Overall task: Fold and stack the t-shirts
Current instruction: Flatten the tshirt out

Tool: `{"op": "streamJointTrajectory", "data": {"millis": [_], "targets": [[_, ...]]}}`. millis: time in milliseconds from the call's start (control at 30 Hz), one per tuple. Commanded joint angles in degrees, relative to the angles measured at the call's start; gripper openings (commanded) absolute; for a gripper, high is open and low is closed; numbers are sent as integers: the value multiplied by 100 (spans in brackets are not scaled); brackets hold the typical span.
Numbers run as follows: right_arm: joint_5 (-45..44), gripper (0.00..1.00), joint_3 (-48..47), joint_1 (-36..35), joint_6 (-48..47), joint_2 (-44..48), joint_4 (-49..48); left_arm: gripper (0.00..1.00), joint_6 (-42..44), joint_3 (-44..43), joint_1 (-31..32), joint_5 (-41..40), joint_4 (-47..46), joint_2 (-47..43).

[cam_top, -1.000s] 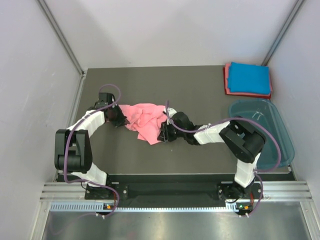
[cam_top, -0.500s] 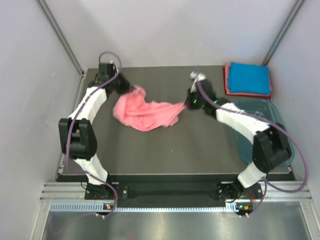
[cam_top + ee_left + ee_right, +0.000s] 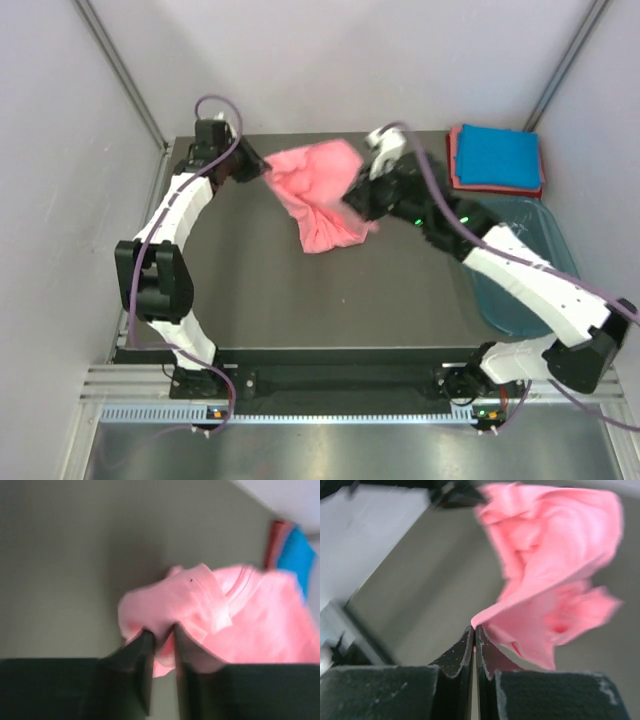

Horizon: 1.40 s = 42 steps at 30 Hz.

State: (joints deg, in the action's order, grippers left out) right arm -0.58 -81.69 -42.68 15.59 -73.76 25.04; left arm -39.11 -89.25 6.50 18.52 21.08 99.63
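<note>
The pink shirt is held in the air between the 2 grippers, over the far half of the table; it is unfolded and crumpled, stretched loosely from upper left to right, with its lower part hanging down toward the middle of the table; whether that part touches the table cannot be told.

The left gripper is at the shirt's far left end; its 2 fingers are clamped on a bunched fold of cloth, close to the ribbed collar, and the cloth bulges out above the tips; the left arm reaches along the left edge to the far left corner.

The right gripper holds the shirt's right side; its fingers are pressed together with only a thin edge of cloth pinched between the tips, and the rest of the shirt billows away from it; this view is blurred.

In the far right corner the blue shirt lies folded as a flat rectangle on the red shirt, also folded; the red one shows as a rim along the left and near sides of the blue one; the 2 form 1 stack, well apart from the pink shirt.

The tub sits just nearer than the stack, at the right edge; the right arm crosses over it.
</note>
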Motion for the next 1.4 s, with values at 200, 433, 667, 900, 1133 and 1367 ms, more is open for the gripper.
{"op": "streamJointTrajectory", "data": {"millis": [200,433,667,900,1133,1367], "targets": [[919,0,989,-1901,928,-2071,-1124,56,667,1734,-1415,-1420,1372,-1048],[366,37,927,-1745,1042,-1750,-729,62,809,3447,-1179,-104,1012,-2658],[559,40,1726,-191,1551,-738,-808,59,766,4187,938,-769,1100,-3450],[805,40,2368,1076,1587,-184,-860,55,703,4469,3083,-2132,1056,-3531],[1261,39,3194,1665,1806,353,-1299,49,703,3951,4965,-3609,1741,-2494],[1570,39,3466,2000,1684,529,-1379,46,721,3678,5537,-3935,2031,-1799]]}}
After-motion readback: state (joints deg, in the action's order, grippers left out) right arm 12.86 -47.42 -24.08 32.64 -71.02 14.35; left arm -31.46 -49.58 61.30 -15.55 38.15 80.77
